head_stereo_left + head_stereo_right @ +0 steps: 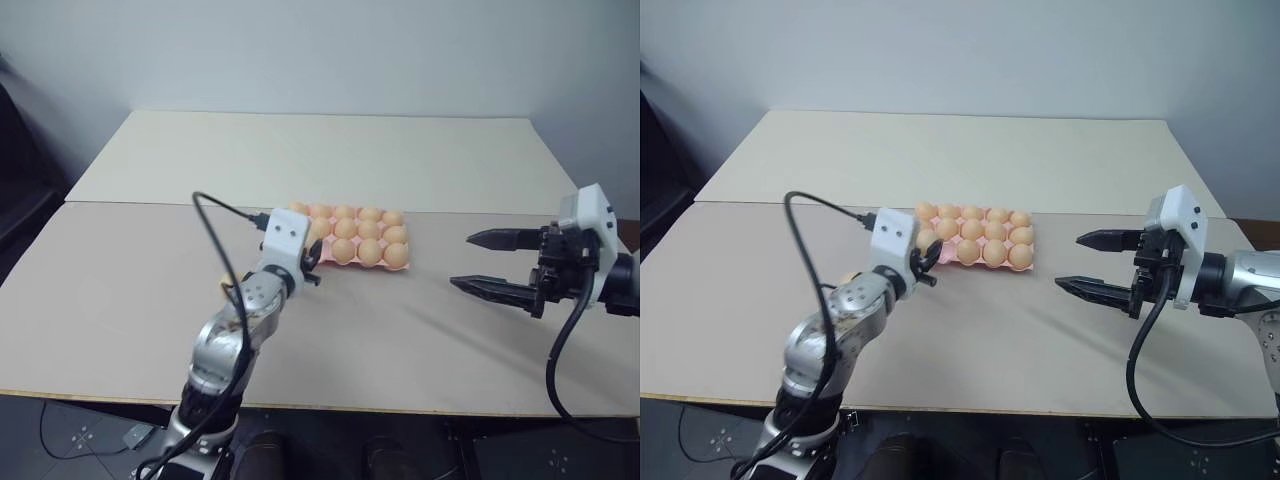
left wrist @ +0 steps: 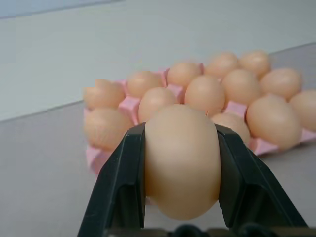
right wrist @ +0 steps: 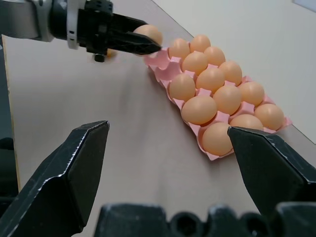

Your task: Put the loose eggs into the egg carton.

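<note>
The left gripper has its two black fingers clamped on one egg. The egg is smooth, oval and pale orange-tan. It is held up off the table, just beside the near left corner of the egg carton. The fingers are flat, dark and wedge-shaped, and they press on the egg's two sides.

The egg carton is a flat pink tray with bumpy, moulded cups. It lies near the middle of the table, a bit to the far side. Its cups are round, and between them are little pink ridges. Most cups hold an egg, all the same smooth tan oval shape. I count about thirteen in the tray. The cup at the near left corner, right by the held egg, looks bare.

One more loose egg peeks out on the table to the left of the carton, mostly hidden behind the left arm.

The right gripper hangs in the air to the right of the carton, well apart from it. Its jaws are wide apart and hold nothing. Its fingers are black, long and pointed, with a dull matte look.

The table is flat and pale beige, made of two smooth boards that meet in a straight line just behind the carton.
</note>
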Available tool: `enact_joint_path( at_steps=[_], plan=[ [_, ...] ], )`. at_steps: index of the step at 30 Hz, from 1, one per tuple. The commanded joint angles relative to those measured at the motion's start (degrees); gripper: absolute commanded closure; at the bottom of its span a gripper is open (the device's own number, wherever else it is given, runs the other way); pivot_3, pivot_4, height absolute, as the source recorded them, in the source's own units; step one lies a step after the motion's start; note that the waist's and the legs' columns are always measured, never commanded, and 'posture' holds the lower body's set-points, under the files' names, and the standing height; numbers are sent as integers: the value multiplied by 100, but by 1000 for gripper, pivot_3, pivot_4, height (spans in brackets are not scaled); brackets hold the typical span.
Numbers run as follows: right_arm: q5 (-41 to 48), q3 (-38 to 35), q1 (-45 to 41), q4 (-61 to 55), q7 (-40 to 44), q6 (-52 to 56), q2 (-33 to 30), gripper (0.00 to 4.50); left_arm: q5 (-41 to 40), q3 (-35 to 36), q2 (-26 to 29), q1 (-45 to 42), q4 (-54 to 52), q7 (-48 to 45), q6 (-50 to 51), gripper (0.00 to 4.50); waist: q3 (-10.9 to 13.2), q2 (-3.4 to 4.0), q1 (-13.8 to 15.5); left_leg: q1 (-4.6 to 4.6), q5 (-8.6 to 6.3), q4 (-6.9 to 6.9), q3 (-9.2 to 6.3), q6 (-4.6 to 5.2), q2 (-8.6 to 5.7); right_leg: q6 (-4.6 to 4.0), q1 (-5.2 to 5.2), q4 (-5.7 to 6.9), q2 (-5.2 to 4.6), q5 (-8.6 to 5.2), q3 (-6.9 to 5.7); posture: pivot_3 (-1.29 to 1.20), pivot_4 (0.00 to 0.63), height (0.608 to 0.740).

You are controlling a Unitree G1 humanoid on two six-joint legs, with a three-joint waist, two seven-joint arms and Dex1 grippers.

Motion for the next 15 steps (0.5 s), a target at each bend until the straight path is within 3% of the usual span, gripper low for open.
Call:
enact_joint_path(
  at_steps=[1,8,15],
  plan=[
    [86,-57,-97,-57,11,-93,-25,0,249,-31,-117,-369,653,-6,-619,2965,0,0,2,0,0,0,0,0,0,0,0,-1,0,0,0,0,150,740],
    [75,-104,-38,-105,-37,-75,-37,0,501,-39,-150,-715,1765,-214,-1373,2985,0,0,1,0,5,0,1,-8,0,1,-2,2,0,0,0,0,150,740],
    [104,-158,-11,-118,-78,-29,-76,0,533,27,-188,-654,1889,-401,-1494,2985,0,0,11,-2,7,0,0,-11,0,1,-3,3,0,0,-1,0,150,740]
  ],
)
